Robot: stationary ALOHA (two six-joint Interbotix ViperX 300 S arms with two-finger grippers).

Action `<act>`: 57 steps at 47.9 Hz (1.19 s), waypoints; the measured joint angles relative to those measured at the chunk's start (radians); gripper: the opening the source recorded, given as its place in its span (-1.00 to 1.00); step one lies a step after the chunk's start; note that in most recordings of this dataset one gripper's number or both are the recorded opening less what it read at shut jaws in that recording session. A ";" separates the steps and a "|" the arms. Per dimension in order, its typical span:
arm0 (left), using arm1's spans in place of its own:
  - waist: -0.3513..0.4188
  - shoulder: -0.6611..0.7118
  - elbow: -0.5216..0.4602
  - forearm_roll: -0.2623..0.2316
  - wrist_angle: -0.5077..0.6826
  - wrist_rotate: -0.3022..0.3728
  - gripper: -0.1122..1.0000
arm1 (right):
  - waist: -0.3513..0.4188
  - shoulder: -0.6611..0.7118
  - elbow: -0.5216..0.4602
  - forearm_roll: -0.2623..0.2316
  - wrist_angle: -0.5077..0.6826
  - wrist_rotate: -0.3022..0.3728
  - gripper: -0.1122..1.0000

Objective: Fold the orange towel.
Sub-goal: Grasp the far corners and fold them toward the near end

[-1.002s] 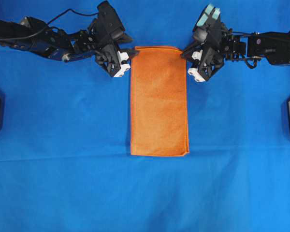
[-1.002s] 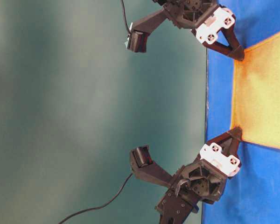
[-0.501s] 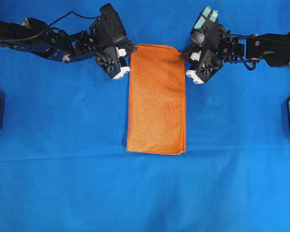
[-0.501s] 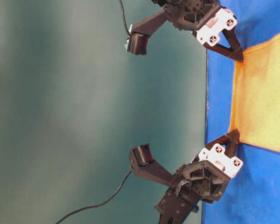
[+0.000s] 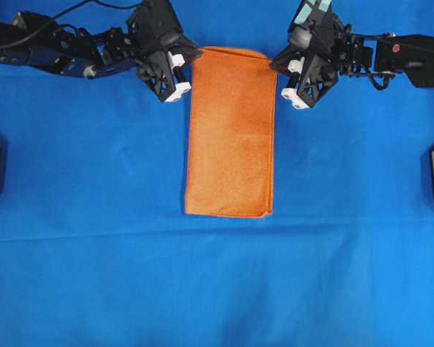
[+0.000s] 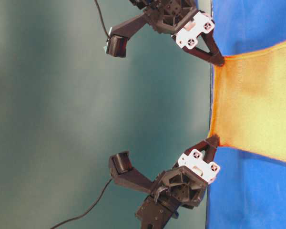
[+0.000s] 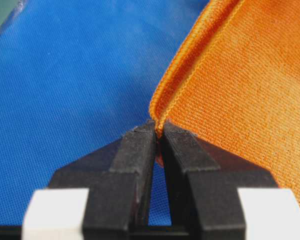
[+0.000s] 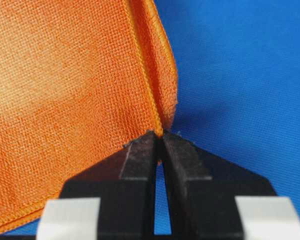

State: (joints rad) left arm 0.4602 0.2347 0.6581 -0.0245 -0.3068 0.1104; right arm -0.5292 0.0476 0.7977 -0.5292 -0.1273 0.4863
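- Blue sheet [image 5: 94, 217] over whole table, nothing else on it.
- Orange towel [image 5: 231, 137] mid-sheet, already a long narrow strip; far end raised off sheet, near end lying flat.
- Left gripper [image 7: 157, 131] clenched on far-left corner, right gripper [image 8: 159, 134] clenched on far-right corner.
- Step, prob.: second fold, far edge toward near edge.
- Next: carry both corners level & together, line up hems w/ near edge, then release.

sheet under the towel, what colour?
Plain bright blue sheet under the orange towel; clearest in the overhead view.
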 measured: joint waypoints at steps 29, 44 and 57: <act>-0.112 -0.227 0.054 0.000 0.170 -0.008 -0.73 | 0.143 -0.235 0.032 0.009 0.152 0.008 -0.73; -0.291 -0.299 0.103 -0.002 0.258 -0.074 -0.73 | 0.337 -0.302 0.095 0.072 0.198 0.074 -0.73; -0.413 -0.287 0.124 -0.002 0.265 -0.158 -0.73 | 0.469 -0.250 0.103 0.080 0.204 0.167 -0.73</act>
State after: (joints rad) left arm 0.0476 -0.0522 0.7823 -0.0261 -0.0414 -0.0476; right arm -0.0598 -0.2025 0.9004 -0.4495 0.0767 0.6535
